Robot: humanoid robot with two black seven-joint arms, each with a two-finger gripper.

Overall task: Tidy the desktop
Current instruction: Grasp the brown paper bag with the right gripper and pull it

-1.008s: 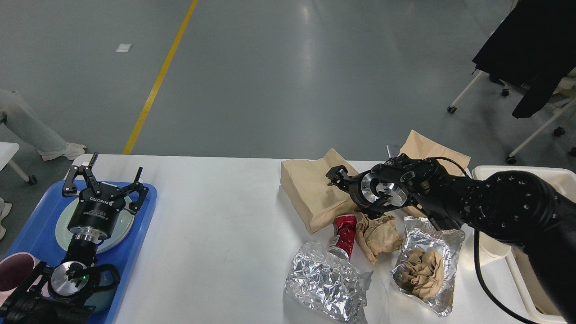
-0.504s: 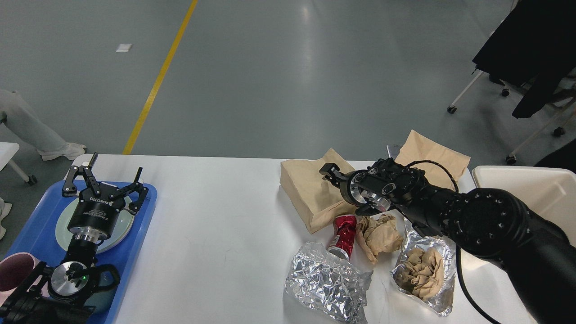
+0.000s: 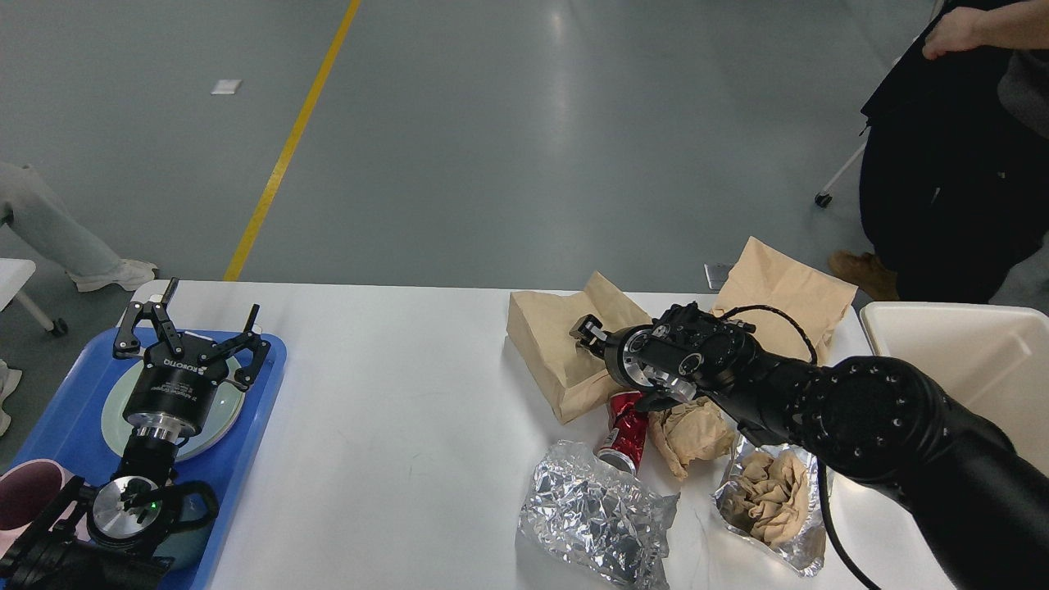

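The white desktop (image 3: 393, 426) spreads below, smooth, rounded corners; left gripper (image 3: 192, 328) splayed wide over the blue tray (image 3: 74, 418); right gripper (image 3: 586, 330), over a brown paper bag (image 3: 553, 352), grip unclear

The big white bench (image 3: 393, 393) is holding a blue plastic tray (image 3: 246, 426) at its left edge. On the right, two brown paper bags (image 3: 549, 352), a crushed red can (image 3: 626, 422), crumpled brown paper (image 3: 692, 430) and two shiny foil wrappers (image 3: 594, 512) are lying close together.
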